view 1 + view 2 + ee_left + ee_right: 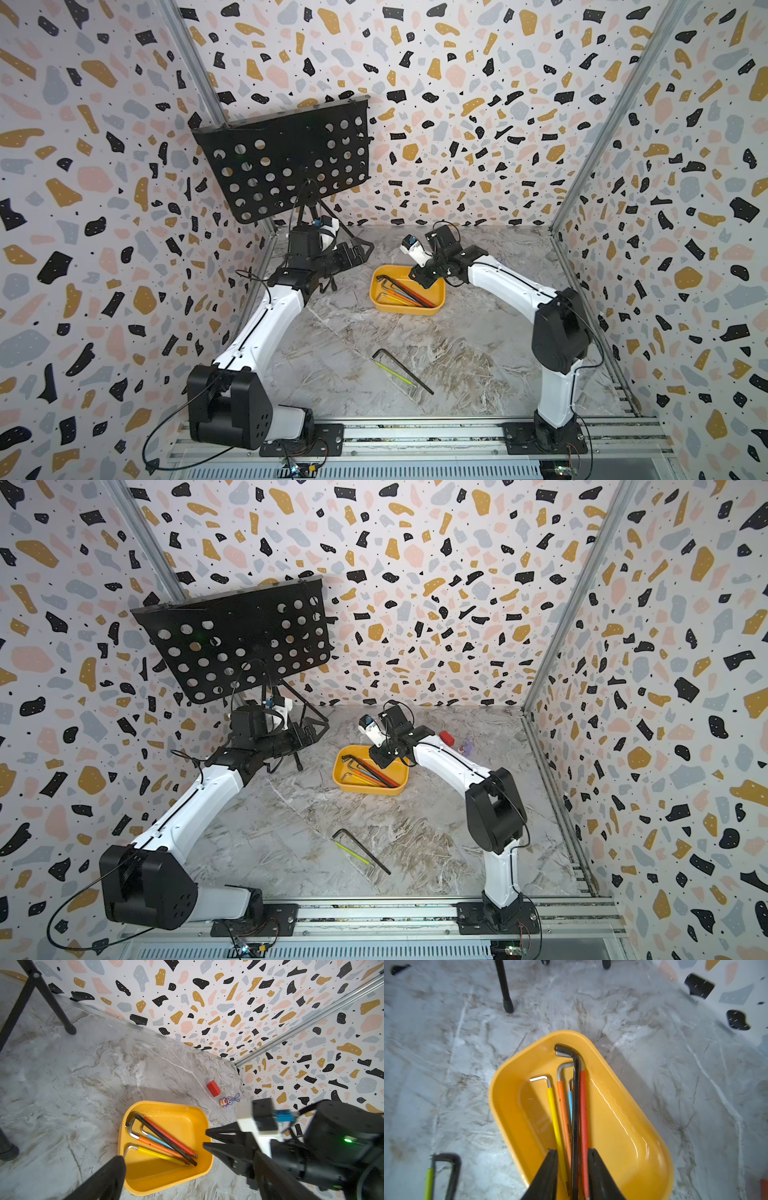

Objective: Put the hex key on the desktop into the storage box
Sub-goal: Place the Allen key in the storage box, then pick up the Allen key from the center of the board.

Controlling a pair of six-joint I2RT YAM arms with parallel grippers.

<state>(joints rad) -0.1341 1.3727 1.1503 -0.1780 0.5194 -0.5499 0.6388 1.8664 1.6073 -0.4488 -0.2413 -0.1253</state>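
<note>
right gripper (572,1150) apart above storage box (633,1126) rim, left gripper (362,253) unclear, two hex keys (409,372) on open desktop (332,365)

A black perforated music stand (286,162) is set up in the back left corner. A small red block (213,1088) is seen near the terrazzo-patterned wall (207,1001), with a purple toy figure (229,1101) just beside it.
</note>
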